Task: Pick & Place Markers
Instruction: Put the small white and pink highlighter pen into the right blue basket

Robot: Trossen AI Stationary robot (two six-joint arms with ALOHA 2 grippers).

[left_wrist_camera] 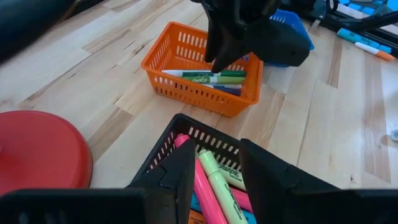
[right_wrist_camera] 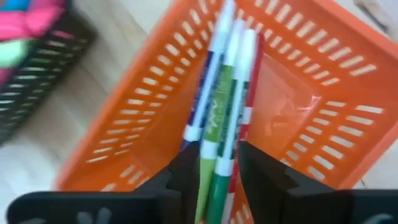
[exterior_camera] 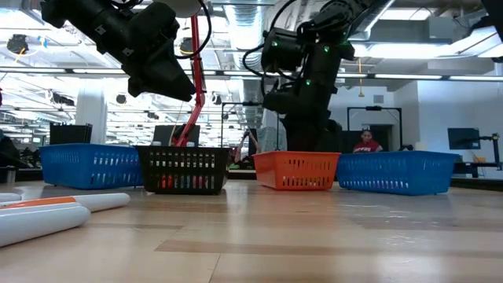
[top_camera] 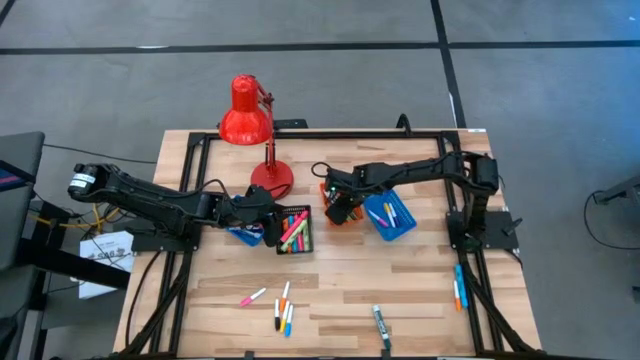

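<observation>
My left gripper (left_wrist_camera: 217,169) hangs open above the black tray (top_camera: 293,231), where pink and yellow-green markers (left_wrist_camera: 214,183) lie between and below its fingers. My right gripper (right_wrist_camera: 216,169) is open and low over the orange tray (right_wrist_camera: 298,93). That tray holds four markers (right_wrist_camera: 217,106) in blue, light green, dark green and red, lying side by side on its floor and running up between the fingers. In the left wrist view the right gripper (left_wrist_camera: 219,62) points down at these markers (left_wrist_camera: 211,78). Several loose markers (top_camera: 283,310) lie on the table's near part. My right gripper stands from above with one finger on either side of the markers lying in the orange tray (left_wrist_camera: 186,93). I cannot tell whether its fingers touch them.
A red desk lamp (top_camera: 245,115) stands with its base (top_camera: 272,178) just beyond the trays. Blue trays sit at either end of the row (top_camera: 392,217) (exterior_camera: 90,163). More markers (top_camera: 458,290) lie along the right frame rail. A dark green marker (top_camera: 381,325) lies near the near edge.
</observation>
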